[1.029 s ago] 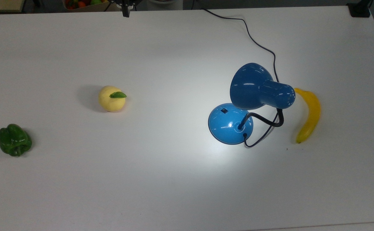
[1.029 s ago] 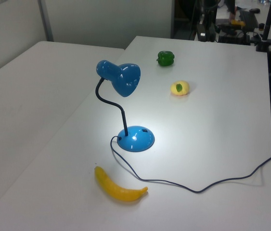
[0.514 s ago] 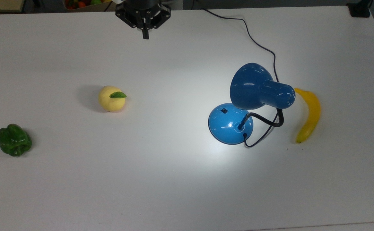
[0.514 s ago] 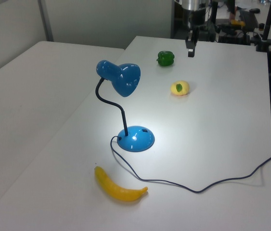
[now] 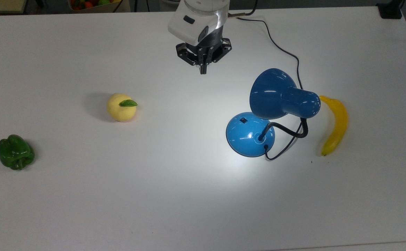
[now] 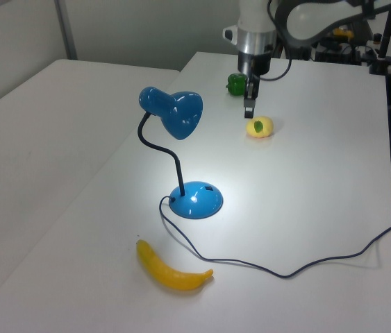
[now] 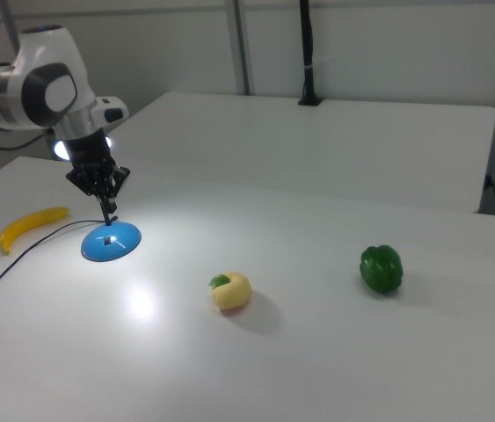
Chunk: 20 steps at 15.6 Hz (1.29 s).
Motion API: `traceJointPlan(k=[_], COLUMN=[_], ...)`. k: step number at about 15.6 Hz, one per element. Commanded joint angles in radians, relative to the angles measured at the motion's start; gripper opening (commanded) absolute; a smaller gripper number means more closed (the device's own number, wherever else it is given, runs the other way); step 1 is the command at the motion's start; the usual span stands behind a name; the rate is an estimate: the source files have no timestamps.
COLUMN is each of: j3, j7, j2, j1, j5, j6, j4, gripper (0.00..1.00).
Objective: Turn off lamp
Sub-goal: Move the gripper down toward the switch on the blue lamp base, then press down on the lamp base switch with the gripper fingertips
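The glossy blue desk lamp [image 5: 258, 129], with a round domed base, black bendy neck and bell-shaped shade, stands on the white table [image 5: 84, 195] toward the top view's right, just beside a yellow banana [image 5: 336, 124]. The lamp is lit: a bright pool of light lies on the table around and below the base in the top view, so the task is not yet done. The small black switch [image 5: 243, 120] sits on the upper part of the base in the top view and is untouched. The gripper [image 5: 203, 69] hangs above the table, pointing down, with its fingers drawn together into a single narrow tip and holding nothing. In the top view it is well apart from the base, up and to the left of the shade. Judged from this layout, the approach is under way; what is left is to bring the tip over the switch, descend and press it. A pale yellow round fruit with a green leaf [image 5: 121, 107] and a green bell pepper [image 5: 15, 152] lie well apart from the lamp, toward the top view's left.
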Motion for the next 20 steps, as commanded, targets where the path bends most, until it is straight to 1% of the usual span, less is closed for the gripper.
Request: traceJointPlan(k=[1, 7, 13, 15, 18, 20], j3=[-0.009, -0.009, -0.009, -0.009, -0.009, -0.009], j7=[-0.022, -0.022, -0.024, -0.044, -0.044, -0.044], j2=[0.052, 0.132, 0.203, 0.214, 0.244, 0.253], j1=[0.038, 0.081, 0.099, 0.102, 0.122, 0.122], j5=[0.016, 0.0, -0.003, -0.003, -0.004, -0.004], j6=[0.101, 0.203, 0.315, 0.352, 0.405, 0.421], j4=[0.001, -0.001, -0.004, -0.006, -0.012, -0.012], gripper=[0.0, 0.0, 0.0, 0.0, 0.0, 0.0])
